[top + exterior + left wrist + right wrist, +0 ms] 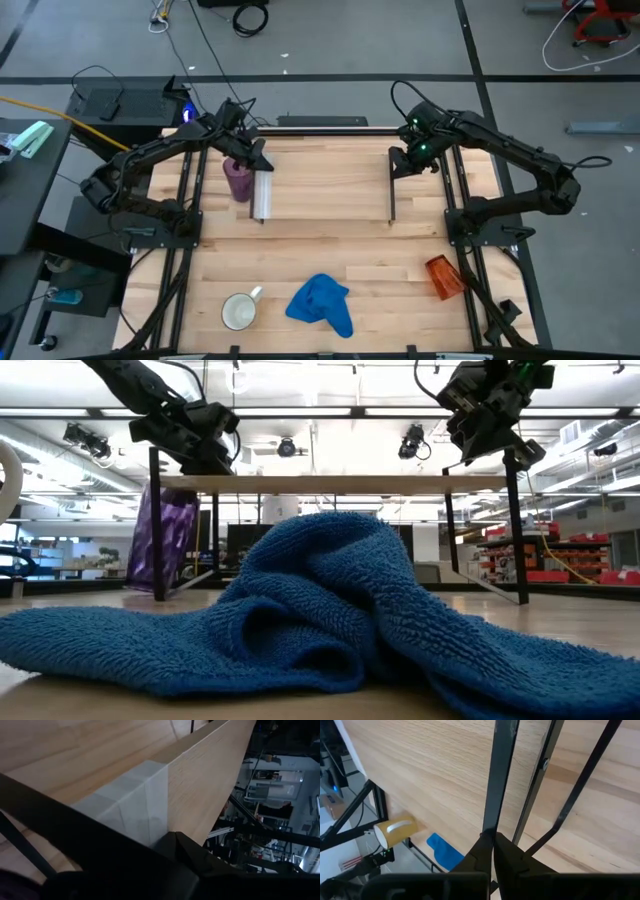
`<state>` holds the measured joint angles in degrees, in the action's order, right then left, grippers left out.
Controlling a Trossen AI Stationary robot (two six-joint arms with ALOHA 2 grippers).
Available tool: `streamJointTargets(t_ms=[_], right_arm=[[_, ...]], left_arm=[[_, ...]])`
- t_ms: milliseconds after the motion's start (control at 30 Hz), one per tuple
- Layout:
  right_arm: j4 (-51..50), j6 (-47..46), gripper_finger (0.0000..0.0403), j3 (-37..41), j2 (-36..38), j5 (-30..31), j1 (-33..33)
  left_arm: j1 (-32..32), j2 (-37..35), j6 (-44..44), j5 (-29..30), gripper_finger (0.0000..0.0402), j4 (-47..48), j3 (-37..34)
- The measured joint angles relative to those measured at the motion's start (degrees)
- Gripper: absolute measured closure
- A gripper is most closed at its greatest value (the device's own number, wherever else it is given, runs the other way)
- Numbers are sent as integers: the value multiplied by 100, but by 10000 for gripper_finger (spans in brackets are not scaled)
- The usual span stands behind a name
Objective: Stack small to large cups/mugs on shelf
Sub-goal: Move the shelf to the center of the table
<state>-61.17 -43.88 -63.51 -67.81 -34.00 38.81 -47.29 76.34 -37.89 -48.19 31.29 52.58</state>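
**Both grippers at the shelf's ends, cups still on the table**

The shelf, a low rectangular light-wood board on thin black metal legs, stands toward the far side of the tabletop. A white strip runs along its left end. Its top is bare, smooth, pale-grained wood.

The purple cup, translucent and ribbed, stands upright on the table just beside the shelf's left end, close to the white strip; the low view shows it partly behind a shelf leg. The white mug, with its handle, sits near the front edge on the left. The orange cup, translucent, lies on its side by the right frame rail, well apart from the shelf.

The left gripper is at the shelf's left far corner, beside the purple cup. Its wrist view shows its dark fingers meeting at the board's edge by the white strip, so it looks clamped on the shelf. The right gripper is at the right end; in its wrist view its fingers close around a thin black leg of the shelf.

A blue cloth, thick looped terry, lies crumpled at front centre, between mug and orange cup. The strip of table between shelf and cloth is open wood.
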Motion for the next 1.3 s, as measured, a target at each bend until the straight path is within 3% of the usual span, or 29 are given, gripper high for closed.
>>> streamJointTargets(t_ms=[1300], right_arm=[[-150, 357, 388, 2, 9, -79, -34]], left_arm=[[508, -339, -242, 195, 372, 88, -9]])
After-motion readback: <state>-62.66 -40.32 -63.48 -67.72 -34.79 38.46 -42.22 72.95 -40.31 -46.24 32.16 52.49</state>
